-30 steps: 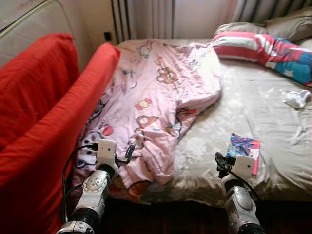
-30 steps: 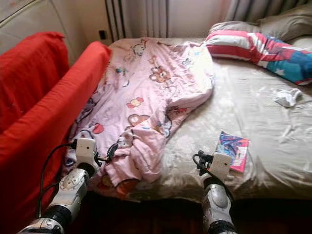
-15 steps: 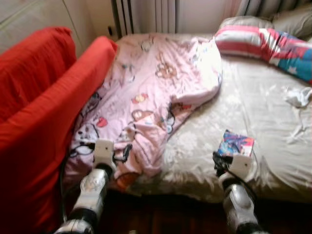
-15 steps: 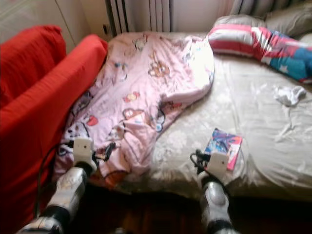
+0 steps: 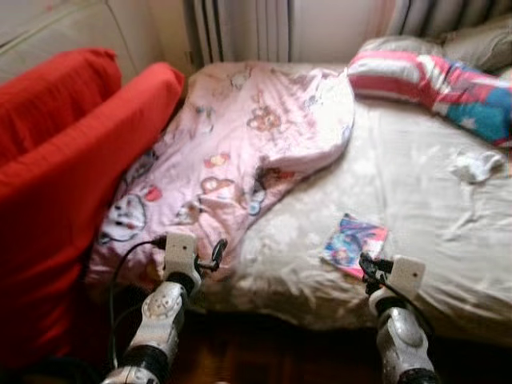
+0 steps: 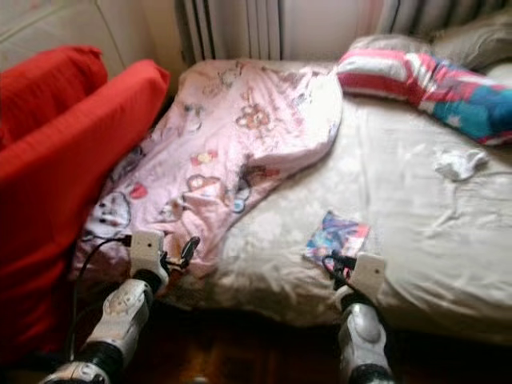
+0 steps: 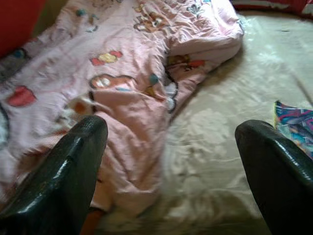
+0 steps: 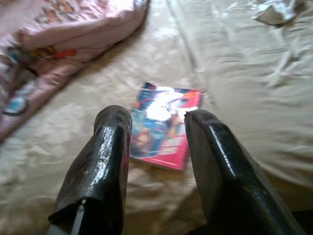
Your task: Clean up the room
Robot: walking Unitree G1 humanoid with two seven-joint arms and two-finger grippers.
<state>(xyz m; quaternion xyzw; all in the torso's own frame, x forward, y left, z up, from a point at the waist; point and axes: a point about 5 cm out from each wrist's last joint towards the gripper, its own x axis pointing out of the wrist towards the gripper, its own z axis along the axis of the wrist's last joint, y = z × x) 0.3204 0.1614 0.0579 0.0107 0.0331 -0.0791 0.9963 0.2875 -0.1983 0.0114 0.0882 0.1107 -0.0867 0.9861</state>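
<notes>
A pink cartoon-print blanket (image 5: 248,152) lies crumpled over the left half of the bed (image 5: 424,208), its corner hanging off the near edge. A colourful thin book (image 5: 354,242) rests flat on the beige sheet close to the near edge. A small white cloth (image 5: 476,166) lies further right. My left gripper (image 5: 213,254) is open, held well above the bed's edge by the blanket's hanging corner (image 7: 127,161). My right gripper (image 5: 370,267) is open and empty, just short of the book (image 8: 164,122), which shows between its fingers (image 8: 110,147).
A red-covered sofa (image 5: 72,160) stands tight against the bed's left side. A red, white and blue striped pillow (image 5: 424,76) and a grey pillow (image 5: 480,40) lie at the head. Dark wooden floor (image 5: 280,352) runs below the near edge. Curtains (image 5: 240,28) hang behind.
The whole picture has shifted, so the camera moved to the right along the bed. The book now lies left of my right wrist instead of right of it. Both arms keep their pose.
</notes>
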